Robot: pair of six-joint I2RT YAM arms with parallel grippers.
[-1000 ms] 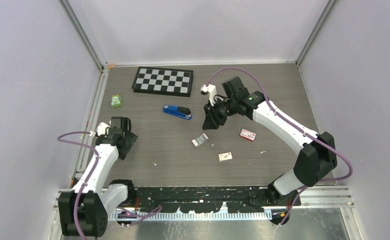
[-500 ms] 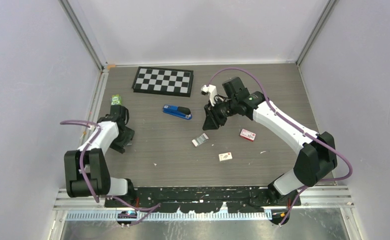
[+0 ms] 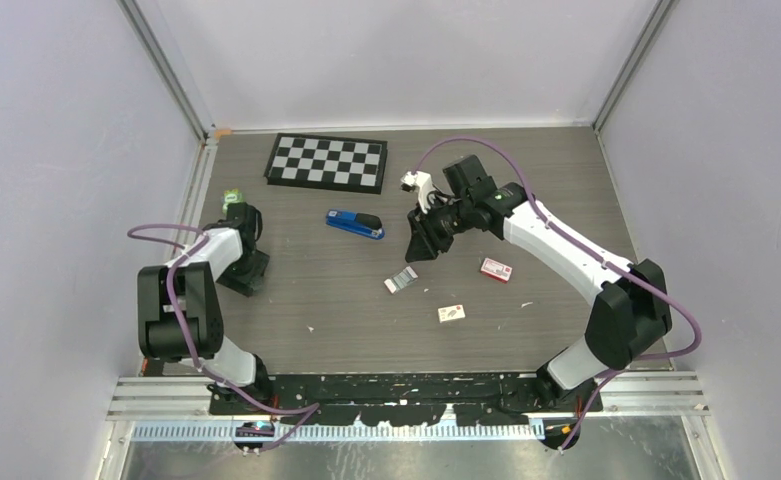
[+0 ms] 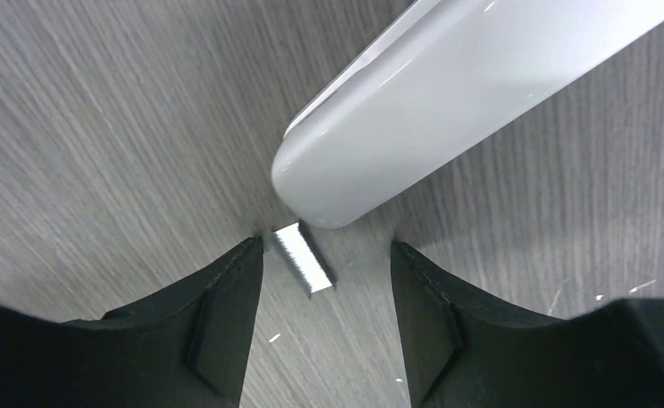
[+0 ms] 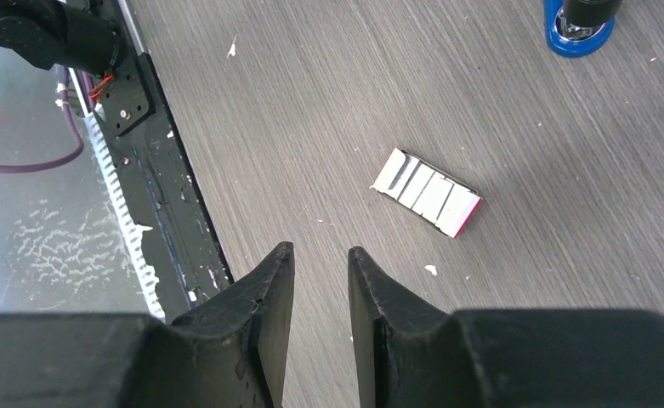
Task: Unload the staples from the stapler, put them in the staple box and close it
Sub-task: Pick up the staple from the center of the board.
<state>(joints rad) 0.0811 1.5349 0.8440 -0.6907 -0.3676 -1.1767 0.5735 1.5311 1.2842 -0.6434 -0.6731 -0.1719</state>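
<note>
grey wood-grain table (image 3: 316, 290) lies under both your arms. the blue stapler (image 3: 355, 224) lies flat near the middle of it, just in front of the checkerboard (image 3: 327, 162), and neither gripper touches it. in your right wrist view only its blue end shows, at the top right corner.

your left gripper (image 4: 324, 280) is low over the table's left side with its jaws apart. a short silver staple strip (image 4: 304, 259) lies on the wood between the two black fingers (image 4: 218, 331), close to the left one but gripped by neither. a glossy white rounded shell (image 4: 447, 102) crosses the top of that view, its tip just above the strip. it is probably a separate object on the table, though you can't be sure from this angle. a small green item (image 3: 232, 200) sits just behind that arm near the table edge.

your right gripper (image 5: 320, 272) hangs to the right of the stapler, its jaws nearly together with a narrow gap and nothing in it. below it on the wood lies an open staple box (image 5: 428, 192), showing white rows of staples and a red end. further right are a red box (image 3: 496, 269) and, nearer the arm bases, a small pale box (image 3: 452, 313), apart from each other.
</note>
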